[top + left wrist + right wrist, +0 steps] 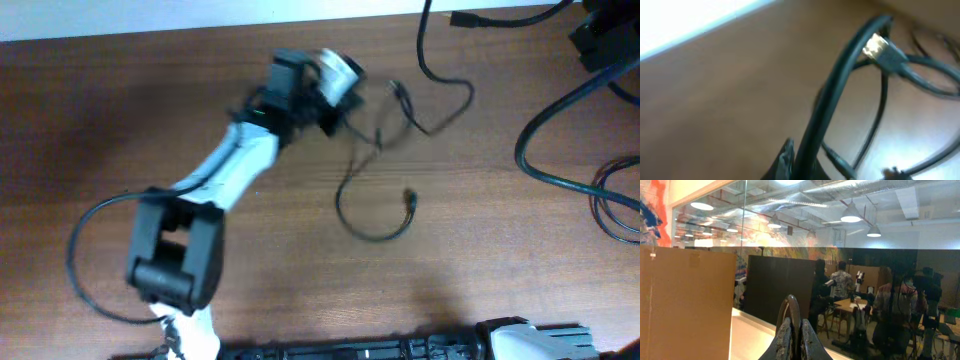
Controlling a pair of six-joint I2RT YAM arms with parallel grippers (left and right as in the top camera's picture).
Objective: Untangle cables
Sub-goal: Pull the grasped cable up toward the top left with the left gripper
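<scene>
Black cord, thin and limp, and the left fingers (785, 159) are clenched on it. In the left wrist view a strand of the cables (840, 85) rises straight out of the pinch and arcs toward 1 o'clock. A gold-tipped plug (881, 50) sits just beside the top of that arc.

Seen from overhead, the left arm (235, 160) reaches to about 12 o'clock on the wooden surface (120, 110), and the grip sits right at the knot. One strand curls away toward 5 o'clock, lying flat and ending in a small connector (410, 198). Another wanders off toward 3 o'clock, then climbs to the far edge. Whether that connector is the gold-tipped one, I cannot tell.

Over at 5 o'clock, the right fingers (785, 336) are pressed together on a dark cord, pointed out at the room and well apart from the knot.

These should handle as featherweight and floppy with a slick jacket, so lifting one strand will likely drag the rest along. The best hold looks like the cord just behind a plug's moulded body, not its metal tip. A second pinch beside the knot would give something to pull against.
</scene>
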